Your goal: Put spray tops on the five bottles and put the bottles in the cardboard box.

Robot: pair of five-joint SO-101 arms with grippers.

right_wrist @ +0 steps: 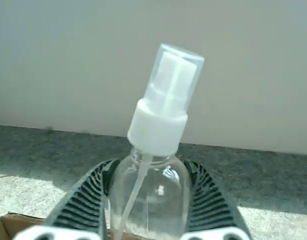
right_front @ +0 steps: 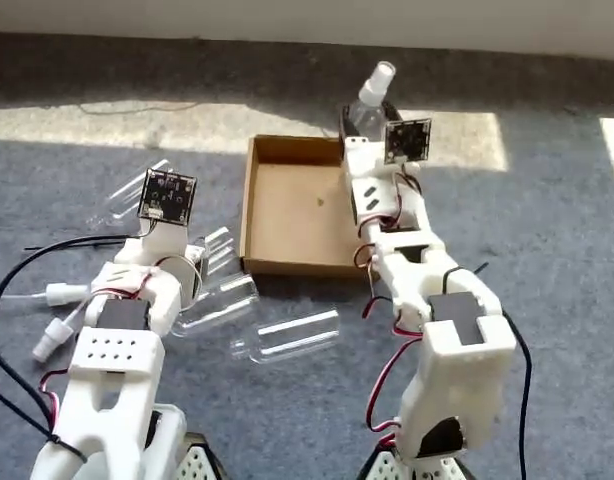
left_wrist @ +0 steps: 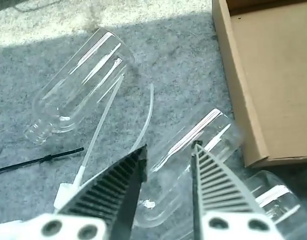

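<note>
Lying nearest on the grey table (right_front: pixel 547 200), a clear near bottle (right_front: pixel 287 335) rests on its side between the two arms. Just beyond it, to its left, a second bottle (right_front: pixel 219 298) lies on its side close against the left arm. A near spray top (right_front: pixel 49 342) and a far spray top (right_front: pixel 62 293) lie close together on the table, on the outer side of that arm.

The left pincer (left_wrist: pixel 169 150) hangs with its jaws apart and holds nothing. It is right above a third bottle (left_wrist: pixel 208 130), which lies on its side near the box's near left corner. A thin white tube (left_wrist: pixel 101 125) lies on the table beside that bottle. Its tip reaches the far bottle (left_wrist: pixel 78 85), which lies on its side well apart from the box.

The box (right_front: pixel 292 205) sits open-topped between the arms, farther out than most of the loose bottles, with the right arm stretched along its right wall.

Farthest out, the right pincer (right_wrist: pixel 149 167) is clamped on the capped bottle (right_wrist: pixel 148 200), one jaw on each side of its clear body. A white fitted top (right_wrist: pixel 166 105) with a clear cover sits on the neck, and its tube runs down inside. The high view places this bottle aloft over the box's far right corner, tilted with its top toward the wall (right_wrist: pixel 68 60).
</note>
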